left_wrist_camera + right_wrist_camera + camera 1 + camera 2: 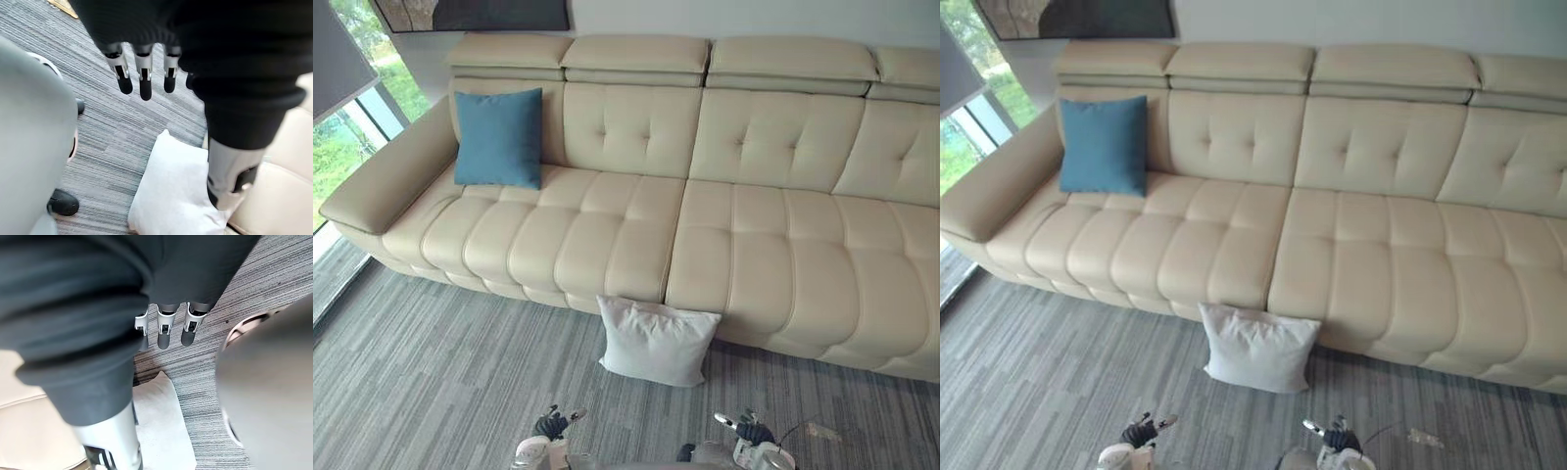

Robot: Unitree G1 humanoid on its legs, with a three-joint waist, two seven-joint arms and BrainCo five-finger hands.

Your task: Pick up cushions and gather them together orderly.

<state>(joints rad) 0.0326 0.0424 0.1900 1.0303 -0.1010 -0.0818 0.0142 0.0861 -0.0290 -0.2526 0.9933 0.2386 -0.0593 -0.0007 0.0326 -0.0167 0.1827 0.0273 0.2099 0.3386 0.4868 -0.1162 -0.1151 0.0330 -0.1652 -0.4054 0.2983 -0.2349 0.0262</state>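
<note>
1. At the far left, a window (342, 147) looks onto greenery. A dark framed picture (470, 12) hangs on the wall above the left end of the sofa (754, 245).
2. The blue cushion (499, 137) stands upright on the cream sofa's leftmost seat. It leans on the backrest just beside the armrest.
3. The left hand (145, 81) hangs low over the grey striped carpet (431, 372), near the robot. Its fingers (123, 78) are straight, spread away from the thumb and hold nothing.
4. The white cushion (656, 340) sits on the carpet, propped against the sofa's front edge below the seam between two seat sections. It is well apart from the blue cushion, and neither hand touches it.
5. The right hand (164, 330) hangs low to the right of the white cushion, also above the carpet. Its fingers (191, 328) point down at a slant, relaxed and empty, and the white cushion lies beyond them.
</note>
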